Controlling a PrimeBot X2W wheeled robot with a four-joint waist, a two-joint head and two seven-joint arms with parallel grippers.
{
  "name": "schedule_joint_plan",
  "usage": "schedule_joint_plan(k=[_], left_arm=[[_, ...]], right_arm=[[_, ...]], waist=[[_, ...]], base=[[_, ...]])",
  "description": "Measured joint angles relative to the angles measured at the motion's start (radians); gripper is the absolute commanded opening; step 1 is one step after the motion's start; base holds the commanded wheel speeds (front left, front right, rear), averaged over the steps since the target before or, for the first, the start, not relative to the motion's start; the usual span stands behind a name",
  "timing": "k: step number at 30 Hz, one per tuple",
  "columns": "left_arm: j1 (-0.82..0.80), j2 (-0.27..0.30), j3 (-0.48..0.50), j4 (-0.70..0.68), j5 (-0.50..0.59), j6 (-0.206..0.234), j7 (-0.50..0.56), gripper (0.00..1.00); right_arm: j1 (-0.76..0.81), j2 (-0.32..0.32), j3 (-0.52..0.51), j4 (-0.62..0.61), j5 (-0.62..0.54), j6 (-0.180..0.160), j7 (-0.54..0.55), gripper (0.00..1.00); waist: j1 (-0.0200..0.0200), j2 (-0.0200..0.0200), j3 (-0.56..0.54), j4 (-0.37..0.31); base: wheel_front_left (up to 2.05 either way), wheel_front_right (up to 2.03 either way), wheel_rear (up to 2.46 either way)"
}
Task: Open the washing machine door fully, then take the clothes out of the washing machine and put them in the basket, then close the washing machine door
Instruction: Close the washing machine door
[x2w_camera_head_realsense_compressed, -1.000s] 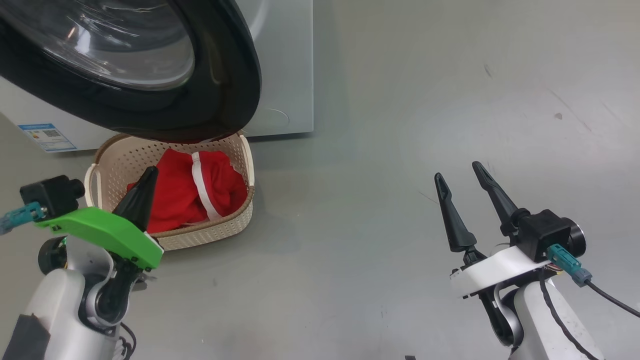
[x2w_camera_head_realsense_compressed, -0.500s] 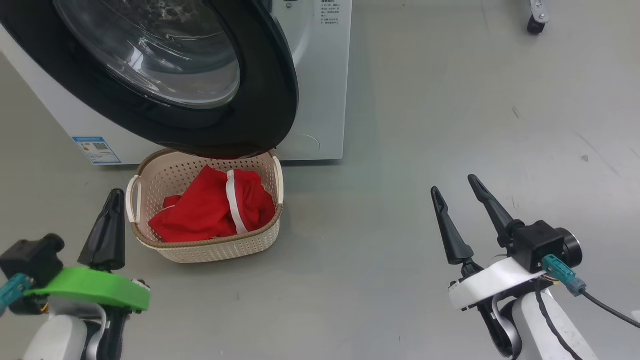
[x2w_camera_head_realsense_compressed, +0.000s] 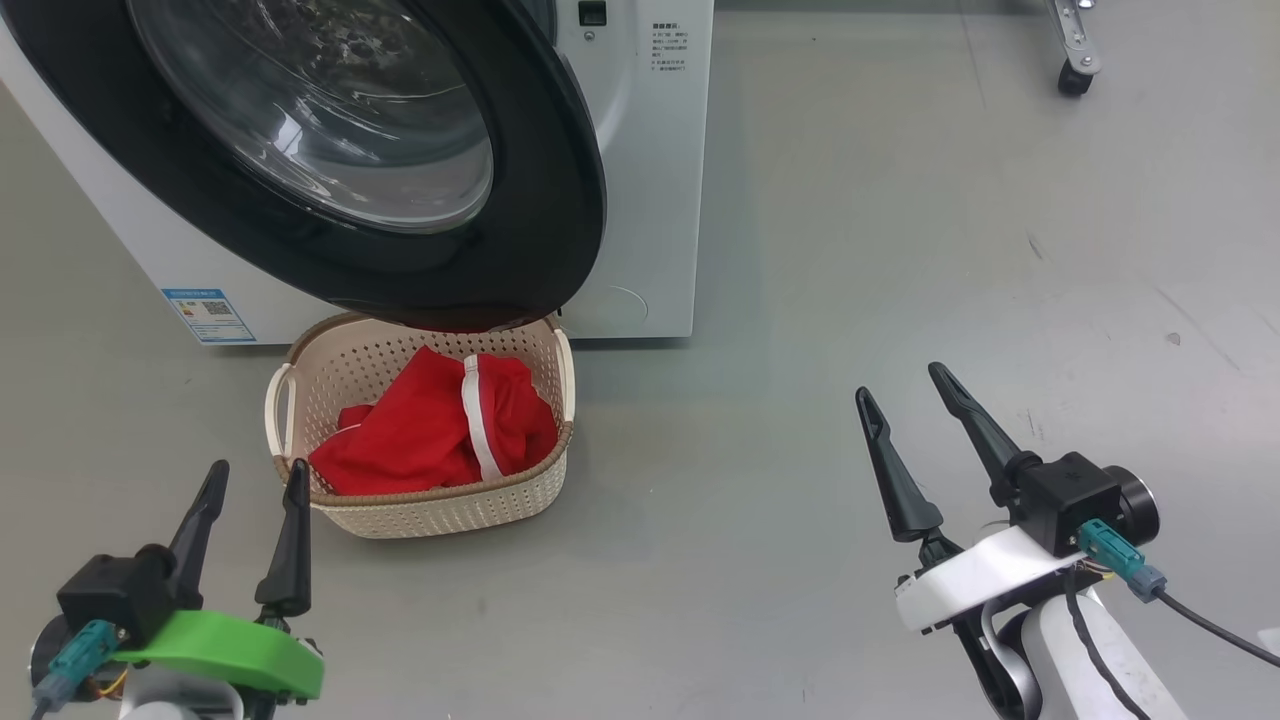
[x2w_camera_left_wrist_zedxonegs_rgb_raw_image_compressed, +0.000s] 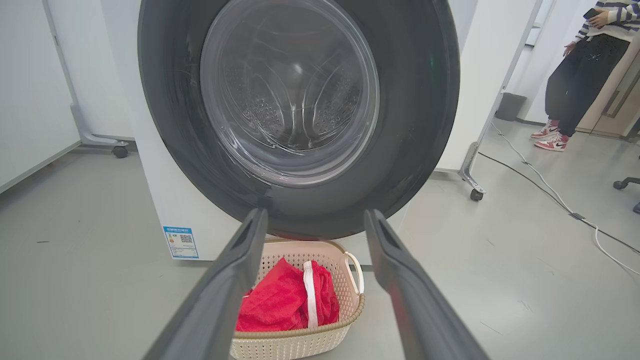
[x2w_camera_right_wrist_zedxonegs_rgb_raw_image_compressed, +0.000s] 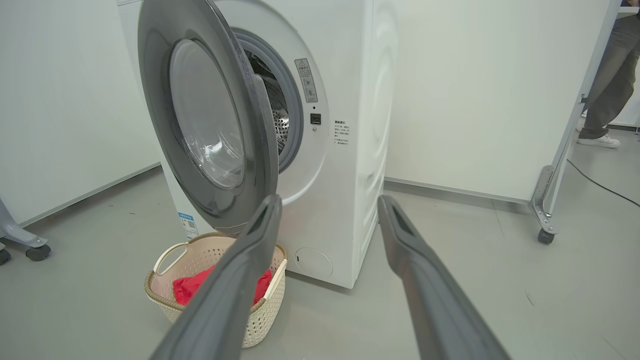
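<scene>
At the near left, the left gripper is spread wide and holds nothing. It points away toward the basket, which sits on the floor just beyond it. The clothes lie heaped inside the basket, so what remains of the task appears to be shutting the machine.

Over the basket's far rim hangs the washing machine door, standing partly open. It seems hinged at the far left, and its free edge stands out toward the near right. In the left wrist view, its glossy outer face looks squarely back at the left gripper.

Behind the door and to its right is the washing machine. The right wrist view shows the machine's opening past the door's free edge.

At the near right, the right gripper is also spread and empty, well apart from the door. The left arm is the nearer of the 2 and looks better placed. A push on the outer face near the free edge, away and rightward, should swing the door shut.
</scene>
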Motion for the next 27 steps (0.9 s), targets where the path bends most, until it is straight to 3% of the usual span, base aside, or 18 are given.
schedule_joint_plan(k=[27], left_arm=[[0.048, -0.076, 0.079, -0.083, 0.107, 0.016, 0.000, 1.00]], right_arm=[[0.019, 0.001, 0.002, 0.001, 0.000, 0.008, 0.000, 1.00]], waist=[[0.0000, 0.0000, -0.022, 0.008]], base=[[0.00, 0.00, 0.00]])
